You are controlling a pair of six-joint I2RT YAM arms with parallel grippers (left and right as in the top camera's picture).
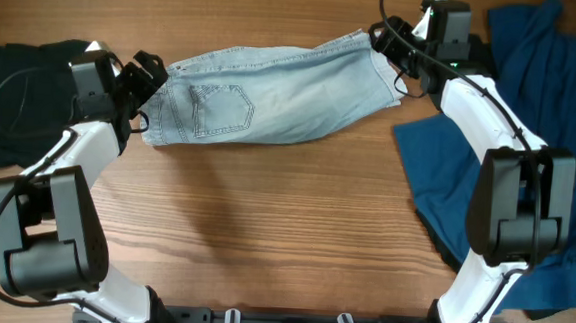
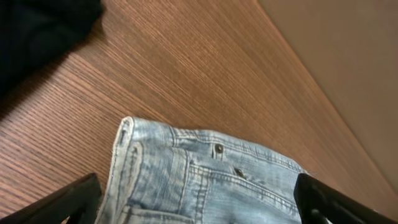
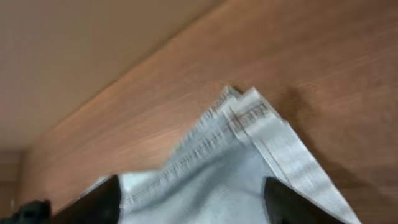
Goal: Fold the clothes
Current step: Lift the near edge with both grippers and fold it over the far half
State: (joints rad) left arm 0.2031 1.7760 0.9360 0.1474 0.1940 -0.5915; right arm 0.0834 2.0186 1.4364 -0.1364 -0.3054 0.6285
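The denim shorts [image 1: 272,100] are lying stretched across the far side of the tabletop [image 1: 264,230], already doubled lengthwise, judging by the stacked leg hems in the right wrist view. An arm is standing at each end of them. The step in hand looks like the crosswise fold of the shorts, with both arms lining up for their grips.

The left fingers [image 2: 68,202] are standing wide apart, hovering above the waistband [image 2: 205,146] at its riveted corner. The denim is sitting below them, and they are not pinching it. The right fingers [image 3: 102,199] are likewise spread wide, hovering well above the hem corner [image 3: 249,115], which is resting flat on the wood. Neither pair is holding anything.

The next move is probably calling for both pairs to close on all the layers at once. One end would then travel over to meet the other without dragging the cloth askew.

The black garment [image 1: 12,95] is waiting at the left edge and the navy garment [image 1: 542,107] is sprawling at the right. Both are unfolded.
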